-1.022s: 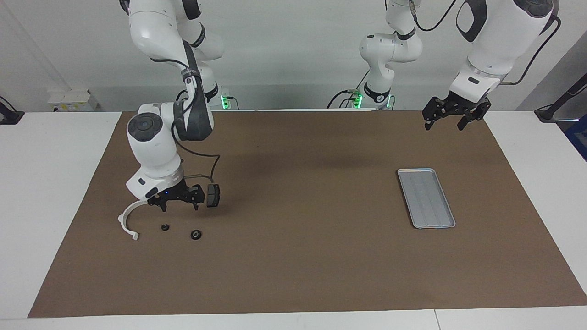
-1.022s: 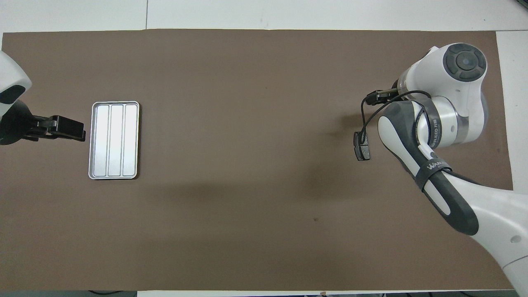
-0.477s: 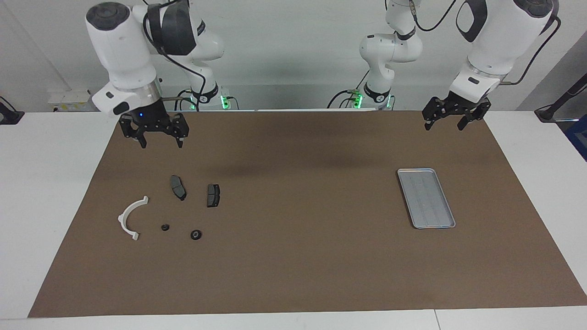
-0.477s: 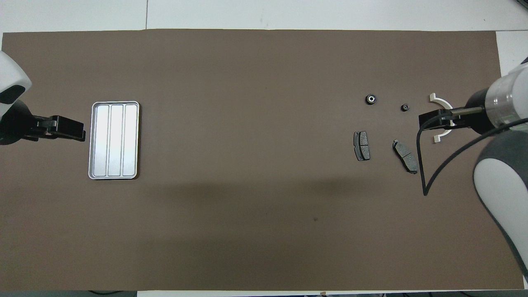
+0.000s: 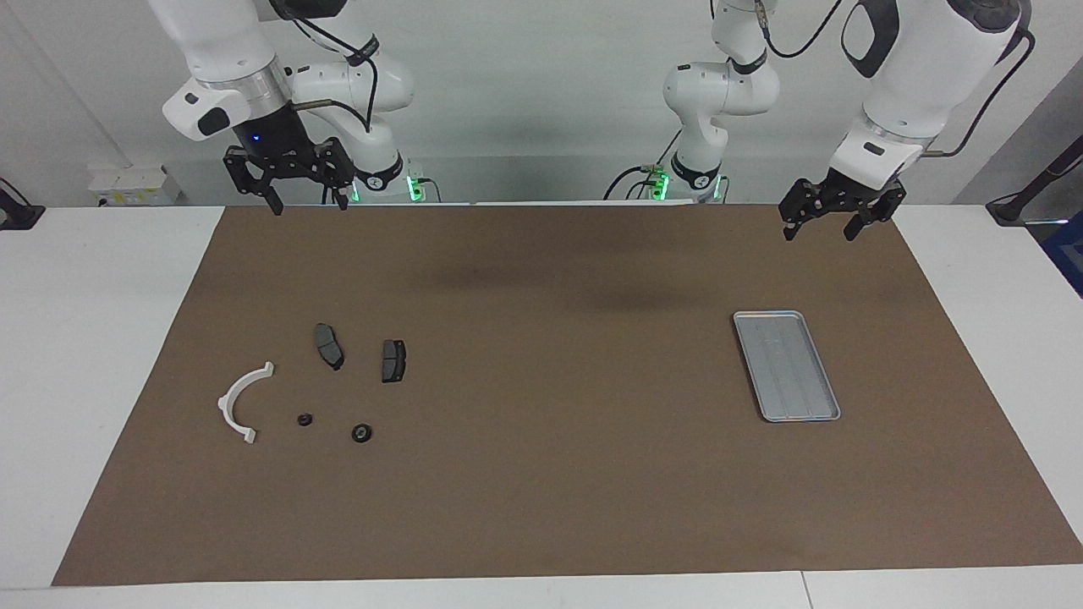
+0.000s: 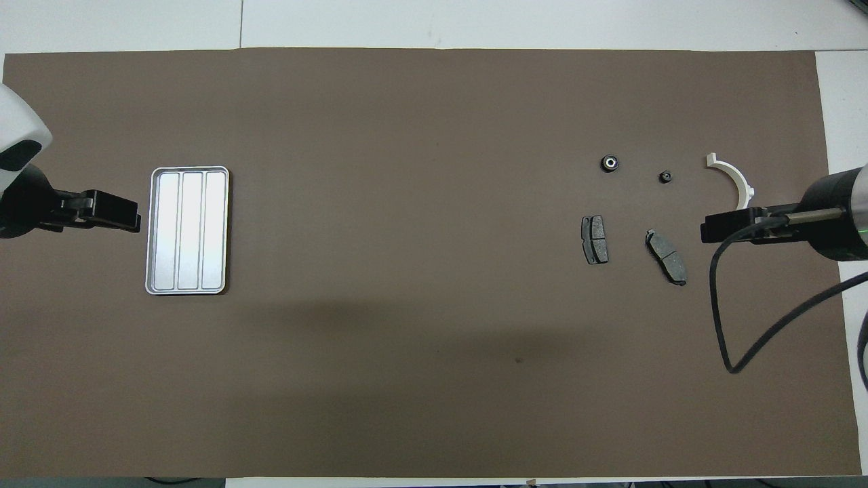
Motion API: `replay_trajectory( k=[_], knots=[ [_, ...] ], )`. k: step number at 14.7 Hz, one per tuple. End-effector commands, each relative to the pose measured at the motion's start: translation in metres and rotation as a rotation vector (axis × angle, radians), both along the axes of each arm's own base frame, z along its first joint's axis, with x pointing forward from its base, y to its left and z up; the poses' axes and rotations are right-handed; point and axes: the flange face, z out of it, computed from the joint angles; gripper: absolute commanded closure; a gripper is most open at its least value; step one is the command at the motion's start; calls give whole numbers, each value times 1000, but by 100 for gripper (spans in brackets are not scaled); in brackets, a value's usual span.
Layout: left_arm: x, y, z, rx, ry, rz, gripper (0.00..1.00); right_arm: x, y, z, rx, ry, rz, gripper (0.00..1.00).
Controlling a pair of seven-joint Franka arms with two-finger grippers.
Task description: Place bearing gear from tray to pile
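Toward the right arm's end of the table, the pile (image 5: 321,385) holds both bearing gears (image 5: 361,433) (the tray (image 5: 786,365) lies bare). The right gripper (image 5: 288,173) and left gripper (image 5: 833,211) hang raised, jaws apart; any needless return could scatter parts.

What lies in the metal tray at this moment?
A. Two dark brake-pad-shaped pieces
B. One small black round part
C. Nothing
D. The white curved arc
C: the tray shows only its bare ridged floor in both views, while the two small black round parts, the two dark pads and the white arc all lie on the brown mat at the right arm's end of the table.
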Motion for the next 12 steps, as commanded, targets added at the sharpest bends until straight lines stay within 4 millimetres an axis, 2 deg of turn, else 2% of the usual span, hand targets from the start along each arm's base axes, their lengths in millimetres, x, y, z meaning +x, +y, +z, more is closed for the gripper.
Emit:
replay_trajectory(
  k=[1,7,12],
  knots=[
    [-4,1,4,-10,8,0,0,0,-5,-1,24,12,7,0],
    [-4,1,4,-10,8,0,0,15,-11,-15,1,6,-2,0],
    [-4,1,4,-10,8,0,0,21,-11,-23,-97,-10,18,0]
  ],
)
